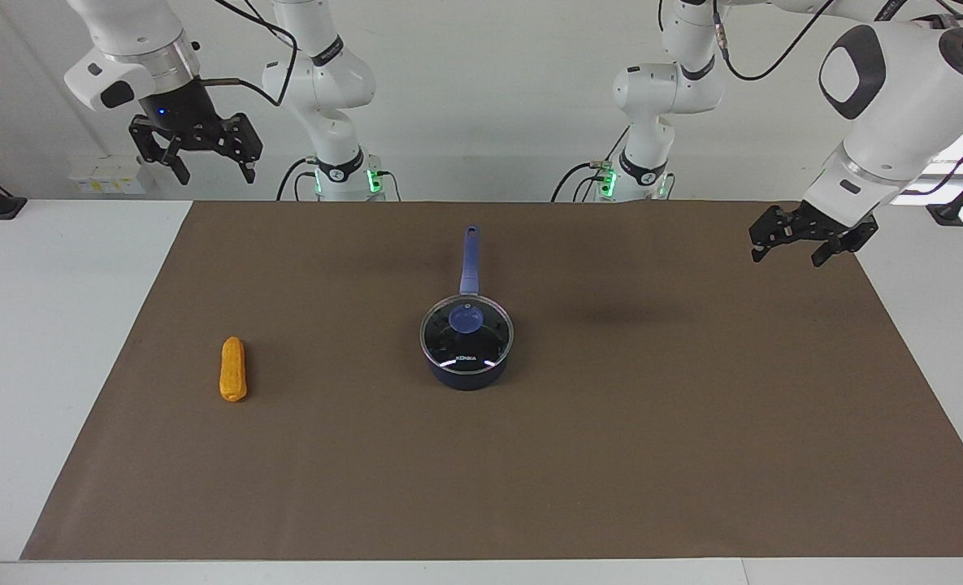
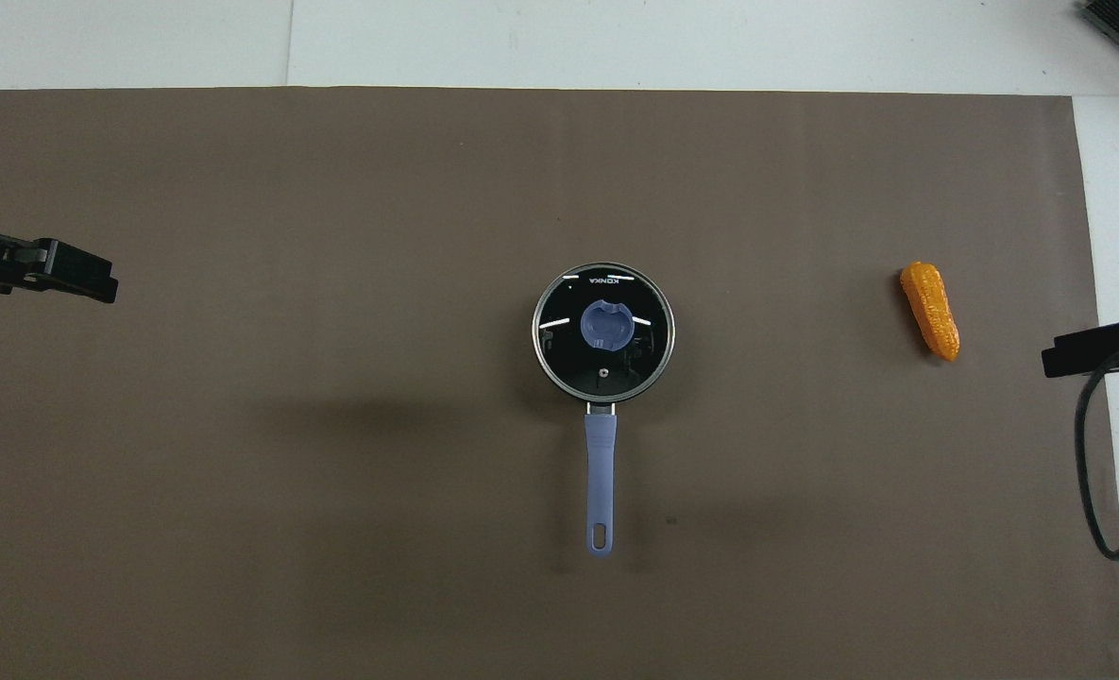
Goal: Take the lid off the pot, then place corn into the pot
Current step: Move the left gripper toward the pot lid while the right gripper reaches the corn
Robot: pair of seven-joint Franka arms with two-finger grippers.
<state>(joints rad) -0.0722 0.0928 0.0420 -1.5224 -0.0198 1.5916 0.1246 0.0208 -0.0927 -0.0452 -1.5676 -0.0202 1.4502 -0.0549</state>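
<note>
Item 1, pot (image 1: 466,370): dark saucepan standing at the middle of the brown mat (image 1: 692,455), upright. I see its long blue handle (image 1: 470,260) running straight toward the robots, so the pot's long axis lies along the line from the robots out across the table.

Item 2, lid (image 1: 466,335): clear glass disc seated flat on the pot's rim, blue knob (image 1: 466,318) at its centre. Not yet lifted.

Item 3, corn (image 1: 233,370): orange cob lying flat on the mat toward the right arm's end of the table, well apart from the pot. Its long axis runs roughly parallel to the pot handle, slightly slanted in the overhead view.

Item 4, left gripper (image 1: 798,244): raised over the mat's edge at the left arm's end, jaws spread, nothing between them.

Item 5, right gripper (image 1: 205,158): raised over the mat's edge at the right arm's end, jaws spread, nothing held.

Step in hand, as I judge it: lid removal, not yet begun. I would bring one gripper down squarely over the knob, close on it centred, and lift straight up so the rim clears without dragging the pot. I would set the lid on bare mat away from the corn, leaving the right arm a clear path to the cob, gripped across its narrow width.
</note>
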